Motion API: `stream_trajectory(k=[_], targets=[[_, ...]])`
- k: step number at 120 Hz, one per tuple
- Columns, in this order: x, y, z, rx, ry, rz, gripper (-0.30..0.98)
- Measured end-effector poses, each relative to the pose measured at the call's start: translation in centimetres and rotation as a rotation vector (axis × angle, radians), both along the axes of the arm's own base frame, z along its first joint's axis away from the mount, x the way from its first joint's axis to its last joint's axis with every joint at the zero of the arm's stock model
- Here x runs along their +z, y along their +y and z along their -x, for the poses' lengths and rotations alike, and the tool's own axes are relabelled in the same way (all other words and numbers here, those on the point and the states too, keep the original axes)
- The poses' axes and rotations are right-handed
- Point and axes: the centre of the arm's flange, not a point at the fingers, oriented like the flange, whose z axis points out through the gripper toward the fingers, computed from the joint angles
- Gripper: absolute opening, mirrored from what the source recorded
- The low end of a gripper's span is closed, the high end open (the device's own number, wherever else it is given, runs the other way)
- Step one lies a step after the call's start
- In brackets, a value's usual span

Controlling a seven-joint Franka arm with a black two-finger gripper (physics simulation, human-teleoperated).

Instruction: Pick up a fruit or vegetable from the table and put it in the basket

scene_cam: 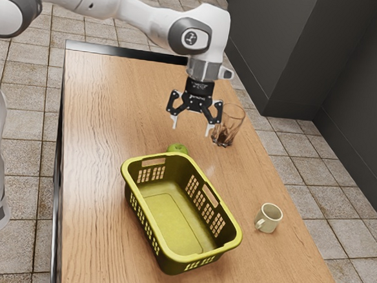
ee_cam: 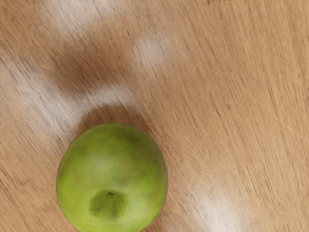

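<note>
One green apple [scene_cam: 177,148], roundish, without evident long axis, dimple uppermost in the wrist view, on the desk [scene_cam: 98,141] beside one basket's [scene_cam: 169,264] end; in the exterior view, one glass [scene_cam: 232,120], one mug [scene_cam: 270,218], and one tool [scene_cam: 191,124], fingers wide apart, holding nothing.

Exterior view: looks down at slant from beside arm [scene_cam: 142,12], far enough back to frame hand [scene_cam: 191,128], basket [scene_cam: 173,265], most of surface [scene_cam: 95,174]. Wrist view: faces steeply down from hand, close above surface. In both: green apple [ee_cam: 113,166], wood near it.
</note>
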Motion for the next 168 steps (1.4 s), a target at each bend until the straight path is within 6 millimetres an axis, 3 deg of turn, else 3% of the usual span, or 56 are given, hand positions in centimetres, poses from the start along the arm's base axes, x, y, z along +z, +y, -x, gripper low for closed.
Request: stream_trajectory(k=[14,46,72,94,124,168], targets=[[-1.0,-0.2,0.6,-0.043,-0.002,0.017,0.69],[-2.0,-0.7,4.9,-0.089,-0.044,0.056,0.69],[-3.2,0.4,2.5,-0.093,-0.057,0.045,0.69],[-4.0,0.6,2.6,-0.1,-0.059,0.053,0.69],[-6.6,0.2,2.6,-0.101,-0.03,0.079,0.69],[-7.2,0.6,2.7,-0.094,-0.047,0.08,0.69]])
